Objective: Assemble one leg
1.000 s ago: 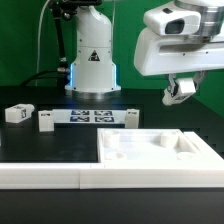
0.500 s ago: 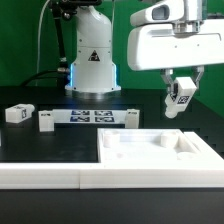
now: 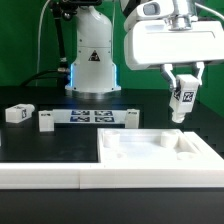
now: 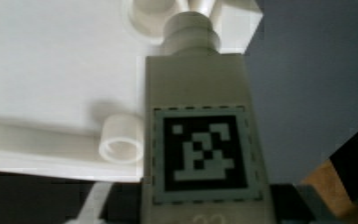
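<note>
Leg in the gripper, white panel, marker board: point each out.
leg [image 3: 182, 102]: exterior view, on its tagged face.
white panel [image 3: 150, 173]: exterior view, on its bare front rim.
marker board [image 3: 95, 116]: exterior view, on the middle of its tag row.

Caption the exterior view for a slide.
Claw holds the tagged leg above the white panel.

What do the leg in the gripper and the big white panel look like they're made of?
The leg: probably hard plastic, matte white, with a printed black-and-white tag on its face. The white panel: likely the same plastic, going by its even, grainless white surface with a dull sheen.
</note>
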Robot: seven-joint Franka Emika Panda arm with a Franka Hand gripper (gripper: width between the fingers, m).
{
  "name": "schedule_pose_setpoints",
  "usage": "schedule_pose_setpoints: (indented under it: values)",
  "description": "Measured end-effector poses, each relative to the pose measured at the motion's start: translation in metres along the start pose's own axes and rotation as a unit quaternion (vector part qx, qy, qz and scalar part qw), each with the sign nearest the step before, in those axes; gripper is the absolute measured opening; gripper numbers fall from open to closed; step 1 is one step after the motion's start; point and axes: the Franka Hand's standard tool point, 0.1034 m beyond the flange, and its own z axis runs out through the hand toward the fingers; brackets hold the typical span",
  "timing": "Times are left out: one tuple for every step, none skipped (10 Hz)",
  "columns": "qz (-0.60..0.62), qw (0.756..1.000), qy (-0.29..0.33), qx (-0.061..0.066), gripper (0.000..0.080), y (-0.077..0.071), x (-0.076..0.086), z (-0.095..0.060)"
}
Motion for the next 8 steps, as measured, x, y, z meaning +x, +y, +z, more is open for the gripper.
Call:
schedule_pose_setpoints:
  values:
    - [-0.002, 1.000, 0.014, 0.000, 0.0292, 0.001, -0.004, 0.004]
    - [-0.002, 1.000, 0.000, -0.002, 0.0292, 0.006, -0.007, 0.007]
    - [0.000, 1.000, 0.006, -0.004, 0.0292, 0.010, 0.003, 0.006]
    - [0.000, 1.000, 0.011, -0.004, 0.0292, 0.012, 0.013, 0.007]
    - [0.000, 1.000, 0.015, -0.004, 0.0292, 0.012, 0.020, 0.010]
    - [0.000, 1.000, 0.013, -0.004, 0.0292, 0.012, 0.019, 0.011]
    - [-0.001, 1.000, 0.013, -0.004, 0.0292, 0.012, 0.018, 0.012]
    - [-0.001, 1.000, 0.013, -0.004, 0.0292, 0.012, 0.018, 0.012]
